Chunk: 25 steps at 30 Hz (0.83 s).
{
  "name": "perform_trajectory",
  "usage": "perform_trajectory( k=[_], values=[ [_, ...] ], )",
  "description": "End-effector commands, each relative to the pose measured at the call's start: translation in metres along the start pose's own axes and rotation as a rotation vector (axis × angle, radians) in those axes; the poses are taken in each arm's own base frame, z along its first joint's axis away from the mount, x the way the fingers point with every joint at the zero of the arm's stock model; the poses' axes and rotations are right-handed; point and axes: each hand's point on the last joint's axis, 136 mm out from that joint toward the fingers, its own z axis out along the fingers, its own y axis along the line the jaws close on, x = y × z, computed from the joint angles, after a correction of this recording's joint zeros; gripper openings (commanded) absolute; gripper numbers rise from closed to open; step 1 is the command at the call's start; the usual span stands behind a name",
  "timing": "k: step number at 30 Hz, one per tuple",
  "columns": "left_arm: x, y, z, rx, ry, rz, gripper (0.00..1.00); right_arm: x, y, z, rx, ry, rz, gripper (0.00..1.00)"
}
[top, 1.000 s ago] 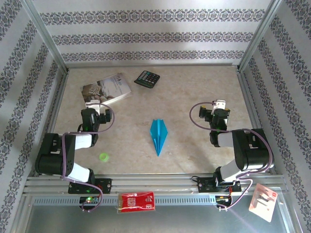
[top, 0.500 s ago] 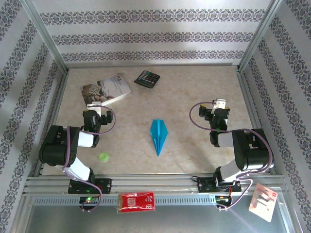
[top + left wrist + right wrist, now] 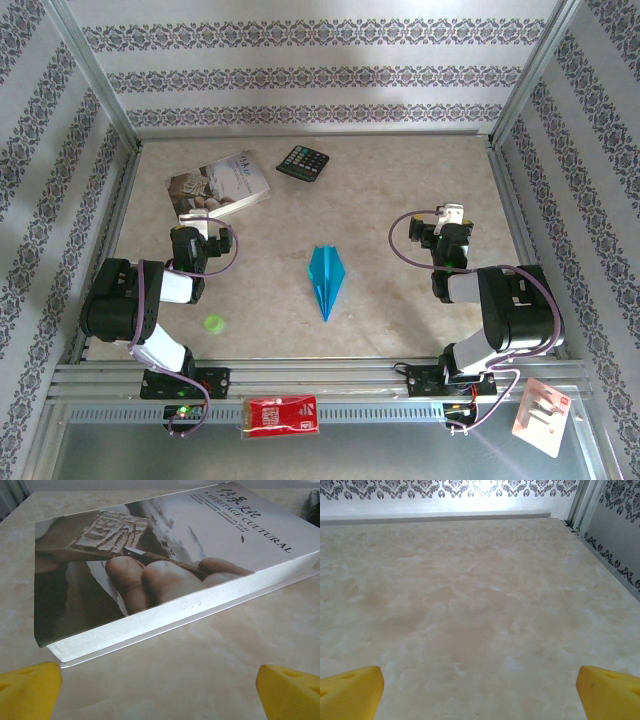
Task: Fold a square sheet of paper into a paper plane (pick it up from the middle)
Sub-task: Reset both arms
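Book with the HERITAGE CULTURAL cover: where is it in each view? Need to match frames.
Top external: the book lies far left on the table, just beyond the left gripper.
Left wrist: the book spans the upper frame, its near corner at lower left.
Right wrist: camera faces the marbled tabletop and the patterned back wall.
Shared landmark: the marbled tabletop.

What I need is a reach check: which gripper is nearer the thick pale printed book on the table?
Left. The left gripper sits just short of the pale printed book, open and facing it; the right gripper is far across the table to its right.
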Motion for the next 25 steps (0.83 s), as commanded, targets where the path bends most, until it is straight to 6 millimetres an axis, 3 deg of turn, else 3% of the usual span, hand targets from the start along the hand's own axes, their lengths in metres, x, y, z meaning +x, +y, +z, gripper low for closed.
perform_trajectory(
  k=[1, 25],
  values=[
    [-0.0188, 0.0029, 0.0002, -0.001, -0.066, 0.000, 1.00, -0.0136, 0.0044, 0.0008, -0.007, -0.042, -0.003, 0.98],
    [-0.0192, 0.0027, 0.0002, -0.001, -0.067, 0.000, 1.00, -0.0139, 0.0094, 0.0007, -0.033, -0.041, -0.013, 0.98]
  ],
)
